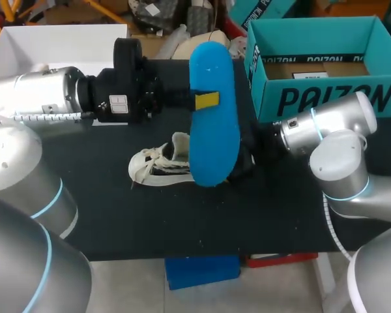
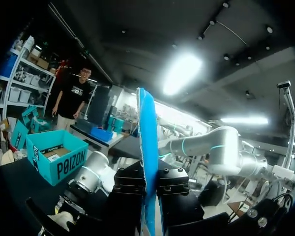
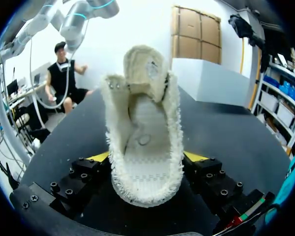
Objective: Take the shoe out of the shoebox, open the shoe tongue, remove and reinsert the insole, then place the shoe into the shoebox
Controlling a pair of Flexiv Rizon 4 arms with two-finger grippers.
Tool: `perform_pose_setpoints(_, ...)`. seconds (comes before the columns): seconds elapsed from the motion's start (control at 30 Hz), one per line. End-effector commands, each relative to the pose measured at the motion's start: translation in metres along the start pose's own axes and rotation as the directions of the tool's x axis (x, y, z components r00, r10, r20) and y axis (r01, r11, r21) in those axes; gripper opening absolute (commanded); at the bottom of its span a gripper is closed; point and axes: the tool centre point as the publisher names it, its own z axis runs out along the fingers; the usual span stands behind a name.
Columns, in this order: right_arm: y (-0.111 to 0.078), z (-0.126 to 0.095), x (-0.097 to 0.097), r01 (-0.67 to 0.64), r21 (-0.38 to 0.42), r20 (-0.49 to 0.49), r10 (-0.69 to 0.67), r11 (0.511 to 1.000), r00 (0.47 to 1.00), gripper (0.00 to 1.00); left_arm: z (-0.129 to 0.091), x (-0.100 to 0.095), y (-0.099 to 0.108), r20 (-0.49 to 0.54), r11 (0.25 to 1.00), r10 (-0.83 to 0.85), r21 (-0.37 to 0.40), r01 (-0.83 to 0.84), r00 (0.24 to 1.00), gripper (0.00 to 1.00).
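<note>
Since the blue insole [image 1: 214, 124] is out of the shoe [image 1: 158, 166] and up in the air, I judge the step in hand to be the reinsert, w/ removal done. The left gripper [image 1: 207, 100] is clamped on the insole approx. mid-length, one finger on each face. In the left wrist view the insole stands edge-on between the fingers. The right gripper [image 3: 147, 162] is closed on the shoe's heel end, a yellow tip against each side, pinning it on the black table [image 1: 117, 215]. The tongue [image 3: 145, 66] is folded up and back, so the bare footbed shows. The teal shoebox [image 1: 319, 72] sits open at the far right, apart from the shoe.

Orientation: the shoe lies w/ its long axis across the table, toe toward my left, heel toward the right arm. The insole's long axis stands more or less upright, i.e. roughly crosswise to the shoe. It hangs over the heel half, hiding that part in the head view. I can't tell which end is the insole's toe.

Next move prob. calls for turning the insole approx. a quarter turn to match the shoe's axis and tipping its front end down. Then it gets fed under the tongue toward the toe while the right gripper holds firm.
</note>
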Motion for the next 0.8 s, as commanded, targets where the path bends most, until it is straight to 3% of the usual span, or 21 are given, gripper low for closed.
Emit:
perform_pose_setpoints(0.03, -0.002, 0.001, 0.0, -0.001, 0.001, 0.001, 0.001, 1.0, 1.0, 0.0, 0.001, 0.006, -0.006, -0.014, 1.0, -0.007, 0.017, 0.007, 1.0, 0.0)
perform_pose_setpoints(0.3, -0.002, 0.001, 0.0, -0.001, 0.001, 0.001, 0.001, 1.0, 1.0, 0.0, 0.007, 0.025, -0.02, -0.065, 0.996, -0.041, 0.079, 0.046, 0.997, 0.0)
perform_pose_setpoints(0.47, -0.002, 0.001, 0.0, -0.001, 0.001, 0.001, 0.001, 1.0, 1.0, 0.0, 0.009, 0.031, -0.026, -0.046, 0.999, 0.022, 0.046, -0.02, 0.999, 0.0)
perform_pose_setpoints(0.5, -0.002, 0.001, 0.0, -0.001, 0.001, 0.001, 0.001, 1.0, 1.0, 0.0, 0.009, 0.033, -0.027, -0.065, 0.997, -0.027, 0.076, 0.032, 0.998, 0.0)
perform_pose_setpoints(0.57, -0.002, 0.001, 0.0, -0.001, 0.001, 0.001, 0.001, 1.0, 1.0, 0.0, 0.008, 0.034, -0.028, -0.044, 0.998, 0.023, 0.051, -0.021, 0.999, 0.0)
perform_pose_setpoints(0.8, -0.002, 0.001, 0.0, -0.001, 0.001, 0.001, 0.001, 1.0, 1.0, 0.0, 0.006, 0.036, -0.031, -0.045, 0.997, 0.011, 0.078, -0.007, 0.999, 0.0)
